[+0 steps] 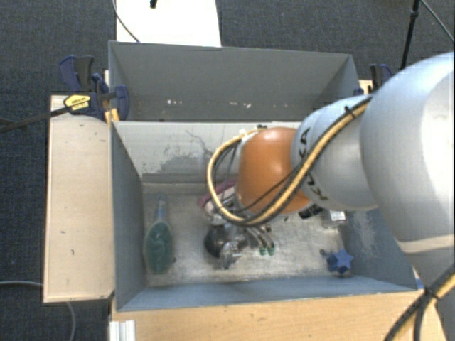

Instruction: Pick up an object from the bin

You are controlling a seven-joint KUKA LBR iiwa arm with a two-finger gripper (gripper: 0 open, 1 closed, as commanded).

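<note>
My gripper (230,253) is low in the middle of the bin, under the orange wrist cover, close to the floor. A dark round thing (212,241) lies right against its left side. Small green-tipped pieces (266,249) lie just to its right. A purple thing (215,192) pokes out behind it, partly hidden by the cables. Whether anything is in the gripper is hidden from this view.
A green brush (158,244) with a grey handle lies along the bin's left wall. A blue star-shaped piece (340,261) sits in the front right corner, and a small white thing (335,217) lies near the right wall. The arm covers the bin's right rear.
</note>
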